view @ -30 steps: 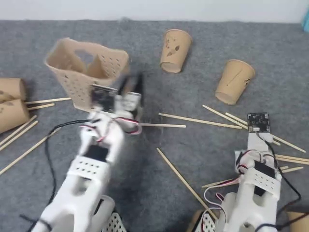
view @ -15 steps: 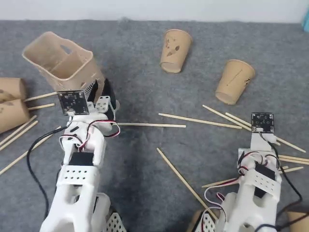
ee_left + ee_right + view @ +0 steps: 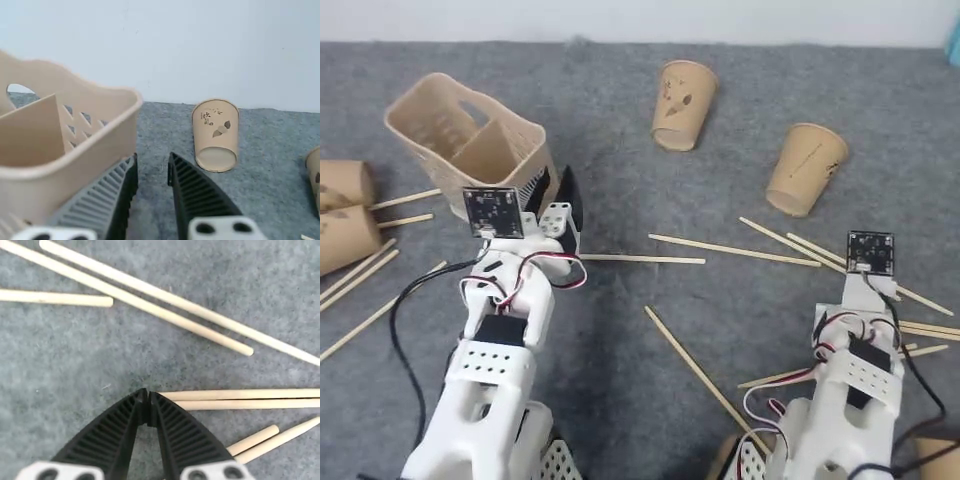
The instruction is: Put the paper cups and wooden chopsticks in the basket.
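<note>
Beige slotted basket [image 3: 440, 125], divider inside; tan printed paper cups [image 3: 682, 103].

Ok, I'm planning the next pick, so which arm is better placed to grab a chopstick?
Right. The right gripper, shut, hangs just beside the ends of two chopsticks on the carpet; the left gripper is open beside the basket, facing a paper cup.

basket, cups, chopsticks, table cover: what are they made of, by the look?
Basket: likely moulded plastic, matte beige; thin walls with cut slots.
Cups: paper, matte tan, with a printed motif and a recessed base.
Chopsticks: bare pale wood, no gloss.
Table cover: grey felt or short-pile carpet, going by the fuzzy surface.
</note>
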Controlling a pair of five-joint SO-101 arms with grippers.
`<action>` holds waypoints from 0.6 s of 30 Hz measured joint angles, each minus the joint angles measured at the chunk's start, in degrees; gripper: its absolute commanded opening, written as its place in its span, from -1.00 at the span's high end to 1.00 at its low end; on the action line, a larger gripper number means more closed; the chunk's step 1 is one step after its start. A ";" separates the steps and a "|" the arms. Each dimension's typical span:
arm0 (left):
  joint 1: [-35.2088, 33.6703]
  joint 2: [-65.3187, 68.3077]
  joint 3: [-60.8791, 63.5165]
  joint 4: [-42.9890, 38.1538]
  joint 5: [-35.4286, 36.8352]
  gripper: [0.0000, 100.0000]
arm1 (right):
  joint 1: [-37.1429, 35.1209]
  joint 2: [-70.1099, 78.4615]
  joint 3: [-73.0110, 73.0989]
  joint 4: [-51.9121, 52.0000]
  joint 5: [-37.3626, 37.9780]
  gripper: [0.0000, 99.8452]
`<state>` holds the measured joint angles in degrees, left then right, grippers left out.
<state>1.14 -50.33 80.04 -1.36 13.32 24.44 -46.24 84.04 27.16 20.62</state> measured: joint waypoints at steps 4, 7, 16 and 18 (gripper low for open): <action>0.79 0.00 0.00 0.00 0.00 0.80 | 0.09 0.00 -1.49 1.41 0.00 0.98; 0.88 0.00 -0.70 1.67 0.00 0.80 | 1.49 0.00 -3.69 4.13 -0.18 0.98; 0.88 -0.09 -2.46 8.53 0.18 0.80 | 1.41 0.00 -4.13 4.84 0.00 0.98; 1.58 -0.09 -2.46 8.53 0.18 0.80 | 1.41 0.00 -4.13 4.84 0.00 0.98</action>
<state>2.73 -50.42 77.58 7.16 13.49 25.85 -46.24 79.91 32.00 20.62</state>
